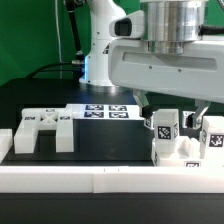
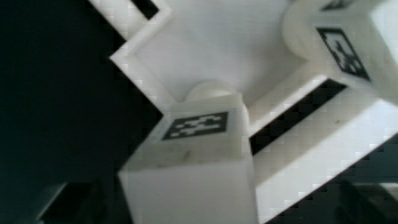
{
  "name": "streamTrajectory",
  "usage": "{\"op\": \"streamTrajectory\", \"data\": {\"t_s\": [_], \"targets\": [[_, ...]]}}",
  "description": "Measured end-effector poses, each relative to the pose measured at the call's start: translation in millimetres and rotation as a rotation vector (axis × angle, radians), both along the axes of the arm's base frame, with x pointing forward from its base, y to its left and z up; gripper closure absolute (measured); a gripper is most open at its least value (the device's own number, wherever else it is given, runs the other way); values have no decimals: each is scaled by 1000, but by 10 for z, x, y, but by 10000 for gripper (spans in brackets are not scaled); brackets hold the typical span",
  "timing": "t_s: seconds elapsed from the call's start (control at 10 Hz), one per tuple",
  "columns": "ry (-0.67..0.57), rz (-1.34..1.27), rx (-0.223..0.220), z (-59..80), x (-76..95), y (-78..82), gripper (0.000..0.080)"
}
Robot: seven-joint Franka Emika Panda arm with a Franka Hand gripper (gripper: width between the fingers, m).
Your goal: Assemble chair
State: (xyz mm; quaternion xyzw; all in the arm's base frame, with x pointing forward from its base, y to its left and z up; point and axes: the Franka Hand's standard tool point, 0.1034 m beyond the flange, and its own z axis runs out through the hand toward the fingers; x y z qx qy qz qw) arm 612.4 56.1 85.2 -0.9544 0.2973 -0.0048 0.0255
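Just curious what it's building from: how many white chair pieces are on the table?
More than 4: an edge block and a notched frame on the exterior view's left, two tagged blocks and other tagged pieces on its right; the arm may hide more.

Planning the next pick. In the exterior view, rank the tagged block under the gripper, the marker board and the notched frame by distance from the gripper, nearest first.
1. tagged block: just below the open gripper, on the exterior view's right.
2. marker board: centre of the table, further back.
3. notched frame: far on the exterior view's left.
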Motion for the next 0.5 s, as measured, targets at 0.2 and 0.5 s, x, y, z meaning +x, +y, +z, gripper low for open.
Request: {"op": "streamTrajectory", "data": {"t_s": [0.2, 0.5], "targets": [[-31, 169, -9, -3, -56, -18, 151], [-32, 276, -12, -14, -61, -41, 151]]}}
